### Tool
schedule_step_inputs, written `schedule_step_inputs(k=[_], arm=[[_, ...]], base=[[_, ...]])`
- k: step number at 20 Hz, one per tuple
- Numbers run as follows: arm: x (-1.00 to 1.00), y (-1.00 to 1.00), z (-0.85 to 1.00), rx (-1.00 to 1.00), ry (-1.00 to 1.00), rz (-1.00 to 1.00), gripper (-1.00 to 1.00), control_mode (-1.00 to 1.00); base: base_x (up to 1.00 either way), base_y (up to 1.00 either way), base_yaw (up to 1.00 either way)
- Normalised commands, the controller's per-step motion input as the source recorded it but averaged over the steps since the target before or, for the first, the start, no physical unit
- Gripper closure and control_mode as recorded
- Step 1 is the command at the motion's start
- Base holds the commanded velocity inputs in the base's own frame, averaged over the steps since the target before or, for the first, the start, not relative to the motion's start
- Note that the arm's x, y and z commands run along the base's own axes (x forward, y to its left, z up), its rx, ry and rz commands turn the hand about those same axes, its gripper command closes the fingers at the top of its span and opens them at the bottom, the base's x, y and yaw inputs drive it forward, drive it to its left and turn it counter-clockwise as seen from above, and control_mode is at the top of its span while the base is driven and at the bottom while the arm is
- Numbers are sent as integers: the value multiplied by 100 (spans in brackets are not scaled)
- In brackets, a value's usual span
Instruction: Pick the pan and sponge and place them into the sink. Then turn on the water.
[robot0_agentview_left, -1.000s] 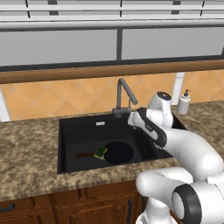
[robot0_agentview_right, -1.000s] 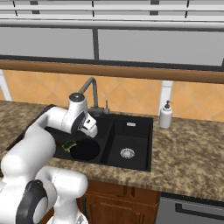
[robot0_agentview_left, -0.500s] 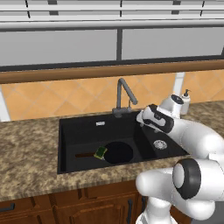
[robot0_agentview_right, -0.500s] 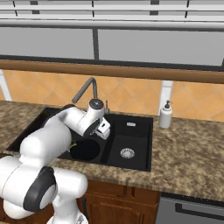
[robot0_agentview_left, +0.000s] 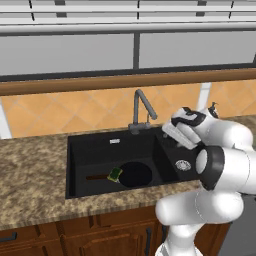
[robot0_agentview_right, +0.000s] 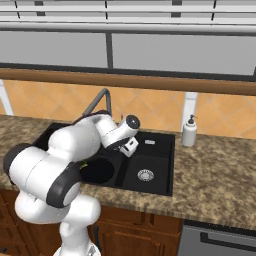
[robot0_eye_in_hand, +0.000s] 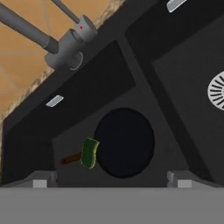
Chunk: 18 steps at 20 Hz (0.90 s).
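1. Hovering above the sink (robot0_agentview_left: 90, 145), the white arm's gripper (robot0_eye_in_hand: 112, 177) has its two light grey finger tips spread wide apart, with nothing between them.
2. The sink is a matte black double basin set into a speckled brown stone counter (robot0_agentview_left: 30, 170), the larger basin to the left and the smaller one to the right.
3. The pan (robot0_agentview_left: 135, 174), round and black, lies flat on the floor of the larger basin, near its right side, with its thin brown handle (robot0_agentview_left: 96, 177) pointing left.
4. The sponge (robot0_agentview_left: 115, 174), small and green with a yellow-green face, rests on the pan's handle right where it meets the pan's rim.
5. A round silver drain (robot0_agentview_right: 145, 175) shows in the smaller basin.
6. The dark grey gooseneck faucet (robot0_agentview_left: 141, 109) stands at the far edge of the sink, between the basins.
7. A white soap dispenser (robot0_agentview_right: 189, 132) stands on the counter just beyond the sink's far right corner, in front of the orange tiled wall (robot0_agentview_right: 50, 102).
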Motion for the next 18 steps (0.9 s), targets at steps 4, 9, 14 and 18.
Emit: schedule_step_inputs(k=[4,9,14,18], arm=[[0,-13,0,1,0,0,-100,-100],[25,0,-2,0,1,0,-100,-100],[44,0,-4,0,0,0,-100,-100],[33,0,-2,0,0,0,-100,-100]], base=[[0,0,0],[0,0,0],[0,0,0],[0,0,0]])
